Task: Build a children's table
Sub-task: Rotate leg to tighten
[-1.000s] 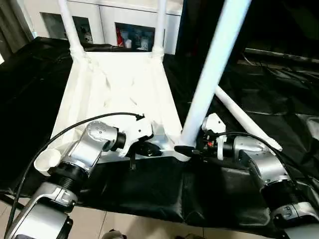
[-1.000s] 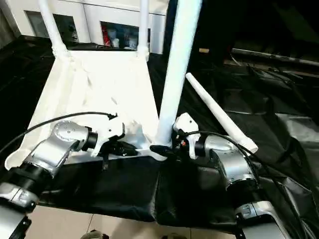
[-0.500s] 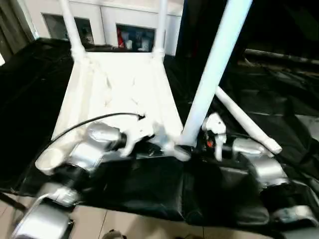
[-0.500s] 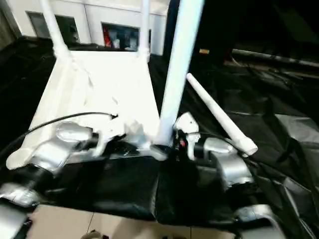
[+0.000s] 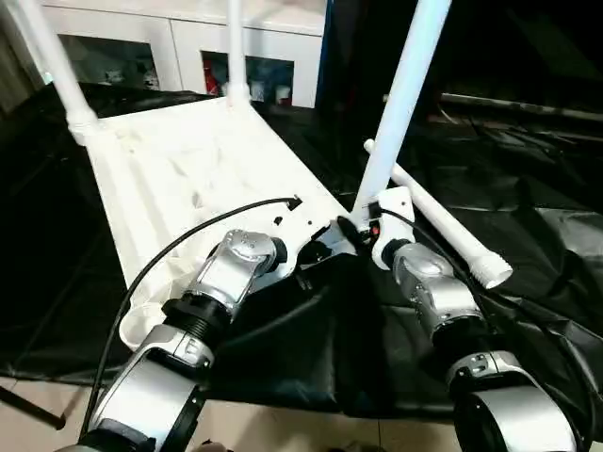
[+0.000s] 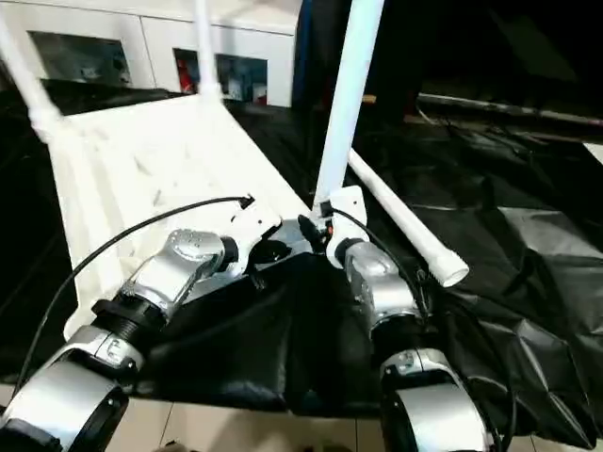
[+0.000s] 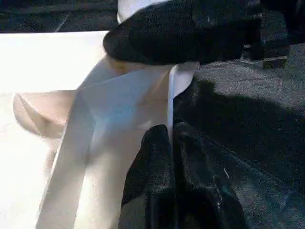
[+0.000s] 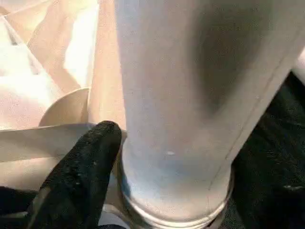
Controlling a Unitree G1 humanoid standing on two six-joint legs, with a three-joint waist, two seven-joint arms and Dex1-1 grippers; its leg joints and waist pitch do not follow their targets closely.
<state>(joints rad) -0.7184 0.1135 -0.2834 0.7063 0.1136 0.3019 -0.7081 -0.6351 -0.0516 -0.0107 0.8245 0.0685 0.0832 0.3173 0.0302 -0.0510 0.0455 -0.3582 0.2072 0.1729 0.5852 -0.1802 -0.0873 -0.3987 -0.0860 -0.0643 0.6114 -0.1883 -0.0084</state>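
The children's table lies upside down: its white tabletop point(image 5: 188, 160) rests on the black cloth. Two legs point(image 5: 52, 56) point(image 5: 236, 47) stand in the far corner sockets. A third leg point(image 5: 400, 104) stands in the near right socket. My right gripper point(image 5: 356, 226) is closed round that leg's base; one black finger point(image 8: 81, 167) presses against the tube and the other is hidden behind it. My left gripper point(image 7: 170, 131) is shut on the thin rim of the tabletop just beside that socket. A loose leg point(image 5: 443, 221) lies on the cloth to the right.
The near left corner socket point(image 5: 141, 320) stands open at the table's front edge. The black-draped work table point(image 5: 528, 207) stretches away on the right in creased folds. White cabinets point(image 5: 188, 47) line the back. A black cable point(image 5: 170, 254) arcs over my left forearm.
The whole picture has swung, so the camera has moved. Both grippers stay at the near right corner, and the leg still stands in its socket.
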